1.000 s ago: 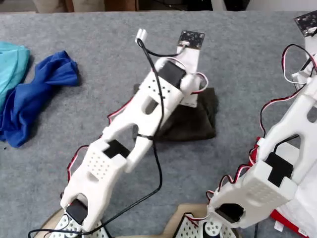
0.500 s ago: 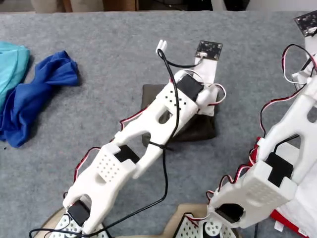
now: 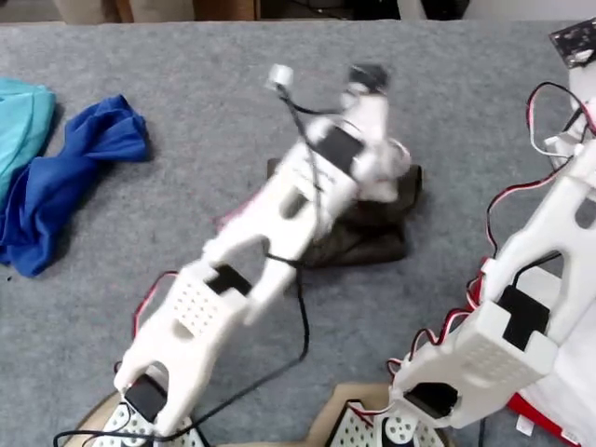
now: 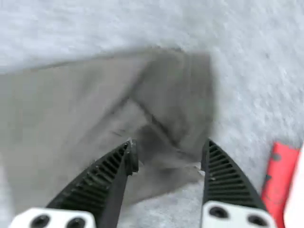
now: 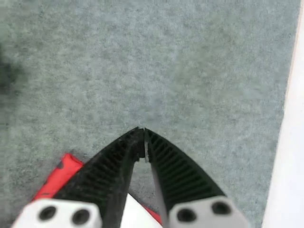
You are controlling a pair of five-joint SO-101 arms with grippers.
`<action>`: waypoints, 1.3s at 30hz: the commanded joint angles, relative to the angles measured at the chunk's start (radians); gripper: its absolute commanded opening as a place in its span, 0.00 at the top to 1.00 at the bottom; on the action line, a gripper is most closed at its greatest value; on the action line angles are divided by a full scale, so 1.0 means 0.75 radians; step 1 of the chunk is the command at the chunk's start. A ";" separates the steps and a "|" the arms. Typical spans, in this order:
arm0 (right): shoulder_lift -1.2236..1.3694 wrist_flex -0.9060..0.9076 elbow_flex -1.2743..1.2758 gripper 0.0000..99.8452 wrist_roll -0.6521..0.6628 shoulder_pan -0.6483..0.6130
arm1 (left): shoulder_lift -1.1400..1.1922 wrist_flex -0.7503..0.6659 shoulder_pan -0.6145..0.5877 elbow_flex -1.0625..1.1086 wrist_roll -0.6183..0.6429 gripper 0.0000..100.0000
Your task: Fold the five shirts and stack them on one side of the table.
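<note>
Left fingers (image 4: 114, 166): spread wide; I see nothing pinched between them.
Left gripper (image 4: 169, 146): poised over one end of the dark shirt (image 4: 71, 114); I cannot tell whether the tips touch the cloth.
Right fingers (image 5: 166, 161): pressed together, tips meeting, nothing held.
Right gripper (image 5: 144, 137): above the bare table (image 5: 142, 57), with a red cloth (image 5: 64, 176) just beside it.
Dark shirt: folded to a rough rectangle, mid-table, partly under the left arm (image 3: 279, 209).
Right arm (image 3: 521, 307): along the table's right side, well apart from the dark shirt.
Blue shirt (image 3: 74, 177): crumpled, on the left side of the table.
Teal shirt (image 3: 19, 121): at the left edge, touching the blue one.
</note>
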 commanded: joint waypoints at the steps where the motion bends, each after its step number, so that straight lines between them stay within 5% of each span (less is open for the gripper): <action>1: -0.009 0.055 -0.077 0.99 0.006 -0.081 | -0.019 0.158 -0.231 -0.180 0.010 0.77; 7: 0.005 0.180 -0.058 0.99 -0.160 -0.382 | 0.101 0.088 -0.552 -0.100 0.010 0.97; 19: 0.449 0.235 -0.056 0.99 -0.358 -1.077 | 0.427 0.045 -0.841 -0.137 0.018 0.98; 39: 0.611 0.466 -0.040 0.99 -0.266 -0.948 | 0.478 0.006 -0.808 -0.239 0.010 0.98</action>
